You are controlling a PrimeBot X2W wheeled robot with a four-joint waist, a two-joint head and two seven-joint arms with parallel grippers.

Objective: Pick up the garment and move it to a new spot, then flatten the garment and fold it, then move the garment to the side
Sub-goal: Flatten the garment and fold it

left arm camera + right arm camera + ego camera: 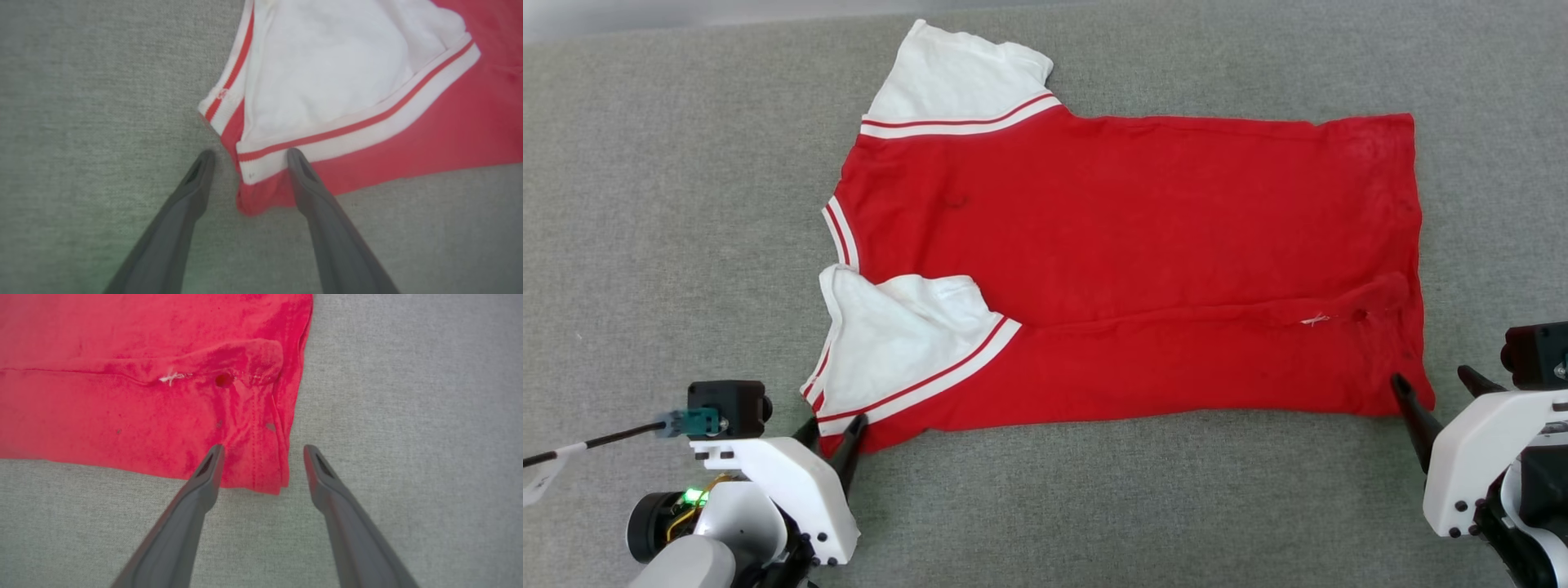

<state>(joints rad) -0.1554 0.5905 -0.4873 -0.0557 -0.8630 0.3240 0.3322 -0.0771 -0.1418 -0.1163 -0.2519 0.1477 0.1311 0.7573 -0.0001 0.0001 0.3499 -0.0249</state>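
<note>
1. The shirt (1127, 237) lies spread on the grey surface (1094, 506), collar (840, 233) toward the robot's left, hem (1413, 245) toward its right.
2. The near sleeve (898, 335) lies folded onto the red body.
3. The left jaws stand wide, with the near left corner of the shirt between them.
4. The right jaws stand wide also, with the near hem corner between them.

Garment (1127, 269): red shirt with white short sleeves and red-and-white striped trim. It lies flat on the grey surface (645, 204), with the collar (840, 233) to the left and the hem (1414, 237) to the right. The near long side is folded over onto the body, and the near sleeve (898, 327) lies on top. The far sleeve (956, 77) is spread outward. A small hole (1358, 314) and a white thread (1315, 320) sit near the hem.
</note>
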